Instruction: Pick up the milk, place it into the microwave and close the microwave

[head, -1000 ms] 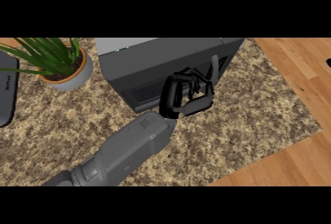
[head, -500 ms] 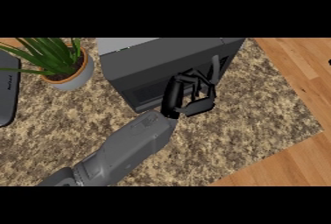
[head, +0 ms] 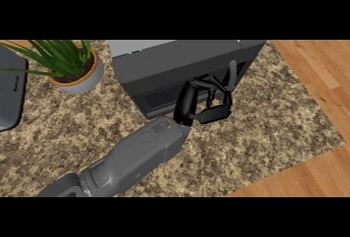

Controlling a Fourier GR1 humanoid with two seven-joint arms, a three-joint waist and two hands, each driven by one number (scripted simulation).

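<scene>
Black fingers of one hand (head: 198,102) are curled at the front of the microwave (head: 179,65), which lies directly ahead of it on the counter (head: 273,125). I cannot tell which hand it is, nor whether it holds something. The milk is not visible.

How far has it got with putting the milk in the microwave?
No milk shows anywhere on the counter, so the pick-up looks done, and the carton may already be inside the microwave, though that cannot be seen. In hand: the left robot hand is at the microwave's front face. Left: closing the door; from above I cannot tell whether it is shut.
</scene>
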